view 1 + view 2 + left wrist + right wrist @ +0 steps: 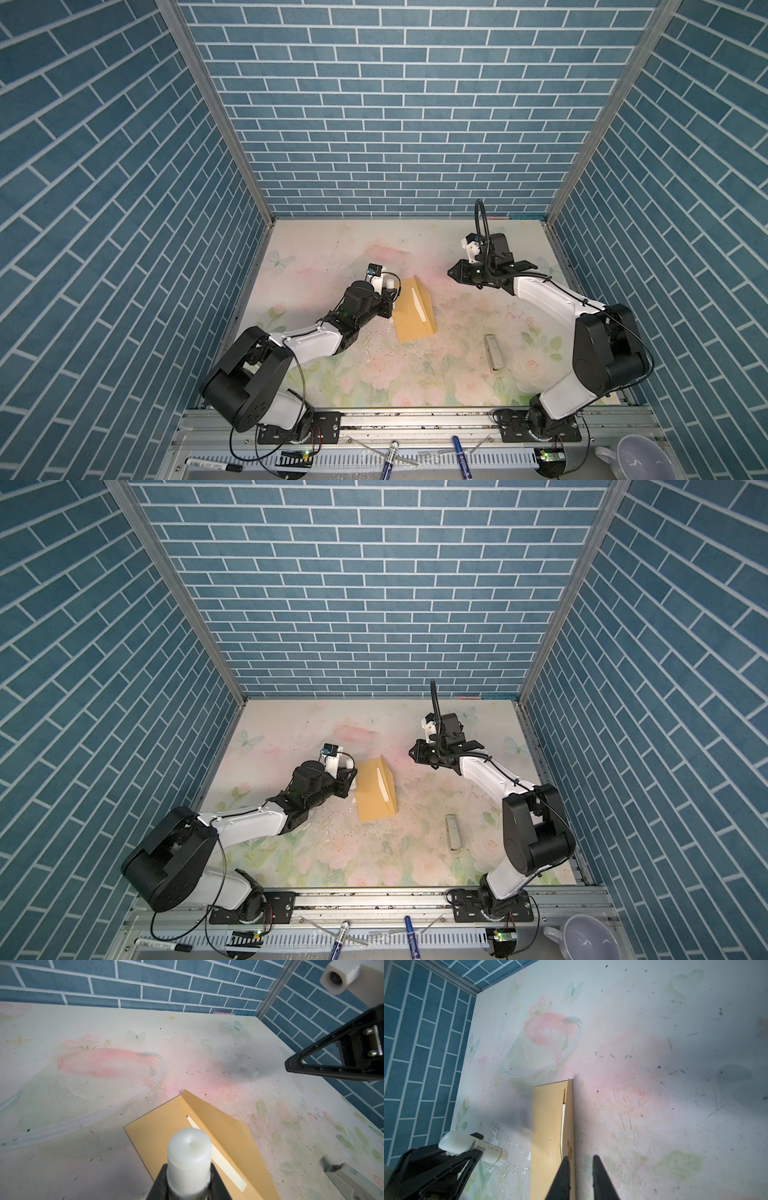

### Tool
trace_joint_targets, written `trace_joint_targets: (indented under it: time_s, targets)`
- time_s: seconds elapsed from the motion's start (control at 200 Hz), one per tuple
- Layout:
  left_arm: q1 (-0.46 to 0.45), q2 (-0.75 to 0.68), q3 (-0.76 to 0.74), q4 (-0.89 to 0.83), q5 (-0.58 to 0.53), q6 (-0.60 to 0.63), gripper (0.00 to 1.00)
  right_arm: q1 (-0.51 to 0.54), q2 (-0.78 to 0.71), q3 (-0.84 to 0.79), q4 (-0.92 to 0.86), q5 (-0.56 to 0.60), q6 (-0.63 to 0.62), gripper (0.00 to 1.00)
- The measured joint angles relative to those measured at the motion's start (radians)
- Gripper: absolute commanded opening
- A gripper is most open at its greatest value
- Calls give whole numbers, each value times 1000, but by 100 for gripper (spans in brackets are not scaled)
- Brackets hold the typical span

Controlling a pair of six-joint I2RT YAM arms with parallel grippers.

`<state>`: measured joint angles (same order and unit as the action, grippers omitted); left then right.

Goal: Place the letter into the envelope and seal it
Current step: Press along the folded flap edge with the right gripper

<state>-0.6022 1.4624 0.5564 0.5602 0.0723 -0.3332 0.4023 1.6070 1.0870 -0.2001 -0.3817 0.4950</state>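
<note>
Found the envelope [409, 309] lying mid-table, long axis running roughly front to back, slightly skewed. Read it as plain mustard-yellow kraft paper, a long rectangle with clean corners. Saw the flap [224, 1126] folded over along the right long edge but not pressed flat, lifted off the body with a gap under it. Spotted 1 pale strip [228, 1169] along the flap line; could not tell what it was. Picked out 1 small gold flower sticker [570, 1151] on the flap.

Caught the left gripper [388, 302] just beside the envelope's left long edge, clamped on a white glue stick [189, 1153], white end pointing over the envelope. Placed the right gripper [580, 1158] raised, toward the back right of the envelope and apart from it, fingers slightly parted, nothing between them.

Noted the table [332, 374] covered in a pastel floral print: pink roses, green leaves, butterflies, plus dark scuffs and specks. Logged 1 grey stapler-like item [493, 351] front-right of the envelope, well apart. Counted 3 walls [395, 124] in blue brick pattern with white joints, aluminium posts at the corners. Saw 3 markers [390, 455] by the front rail [415, 424] and 1 white cup [636, 457] at the front right.
</note>
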Motion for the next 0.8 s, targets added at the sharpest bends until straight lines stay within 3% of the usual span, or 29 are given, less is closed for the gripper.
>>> trace_joint_targets:
  time_s: [0.21,0.8]
  targets:
    - [-1,66,0,55,-1,-17,0,6,71,-6,57,-15,63,5]
    - [-1,206,-21,164,-26,-45,0,154,258,-4,116,-61,156,2]
